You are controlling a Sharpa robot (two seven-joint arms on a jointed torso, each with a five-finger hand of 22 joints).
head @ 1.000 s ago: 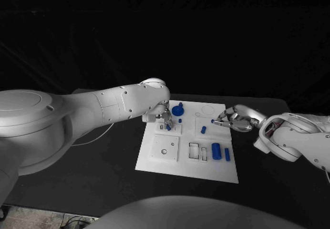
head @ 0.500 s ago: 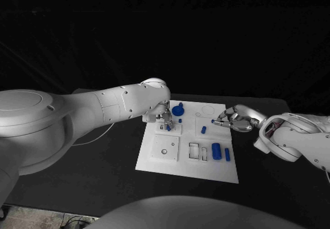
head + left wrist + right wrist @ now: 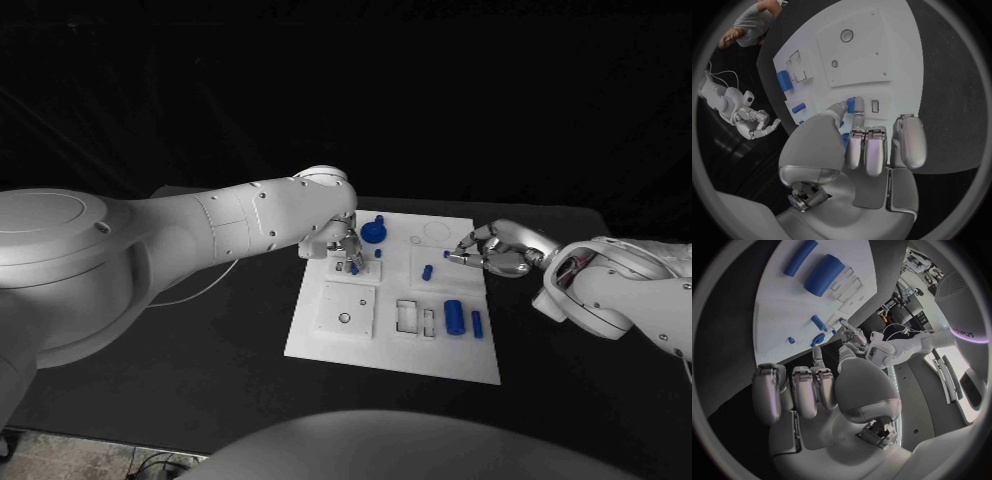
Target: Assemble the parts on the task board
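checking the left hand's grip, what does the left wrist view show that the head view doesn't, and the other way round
Left wrist view alone: the left hand from behind. Head view alone: the round blue knob standing at the board's far end, beside the left hand. Both share a small blue part pinched at the left hand's fingertips beside a small rectangular slot, the white task board, the large blue cylinder and the right hand at the board's right edge, holding nothing.

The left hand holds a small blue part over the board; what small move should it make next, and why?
Probably lower it straight down. The left hand pinches the blue part just beside a small rectangular slot in the board; whether the part has entered anything, I cannot tell.
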